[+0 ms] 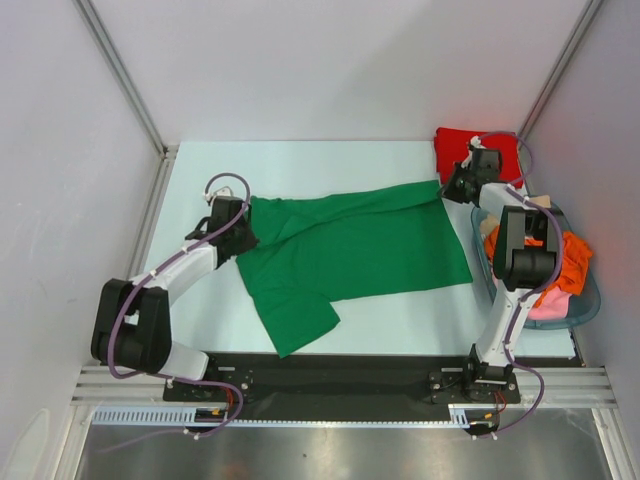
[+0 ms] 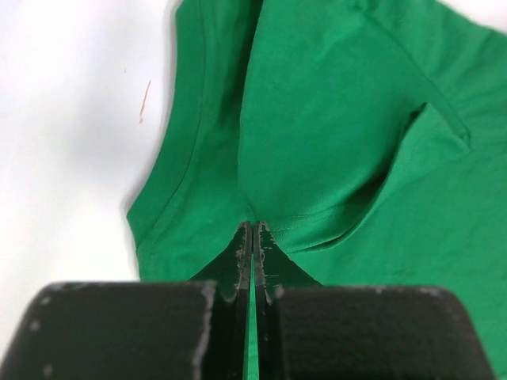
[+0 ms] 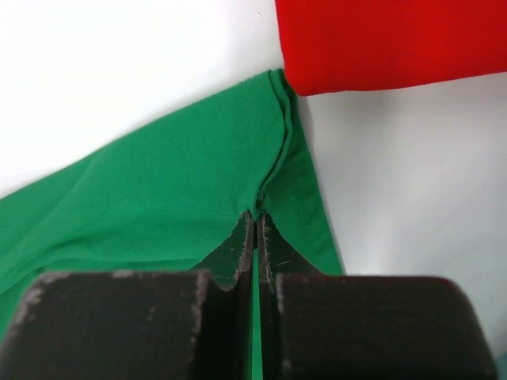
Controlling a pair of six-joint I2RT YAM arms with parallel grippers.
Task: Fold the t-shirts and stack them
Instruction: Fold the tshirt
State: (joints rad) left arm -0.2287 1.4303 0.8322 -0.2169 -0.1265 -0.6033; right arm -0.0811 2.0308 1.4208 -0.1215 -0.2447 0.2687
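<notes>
A bright green t-shirt (image 1: pixel 350 250) lies stretched across the table, one sleeve pointing toward the near edge. My left gripper (image 1: pixel 243 225) is shut on the green t-shirt's left end, near the collar; cloth shows pinched between its fingers (image 2: pixel 252 229). My right gripper (image 1: pixel 453 188) is shut on the shirt's far right corner, where the hem bunches at its fingertips (image 3: pixel 255 218). A folded red t-shirt (image 1: pixel 478 150) rests at the far right corner of the table, its edge (image 3: pixel 380 39) just beyond the green hem.
A translucent blue basket (image 1: pixel 590 300) at the right edge holds orange, pink and beige garments (image 1: pixel 570 265). Grey walls with metal rails enclose the table on three sides. A small reddish mark (image 2: pixel 145 101) sits on the white surface left of the shirt.
</notes>
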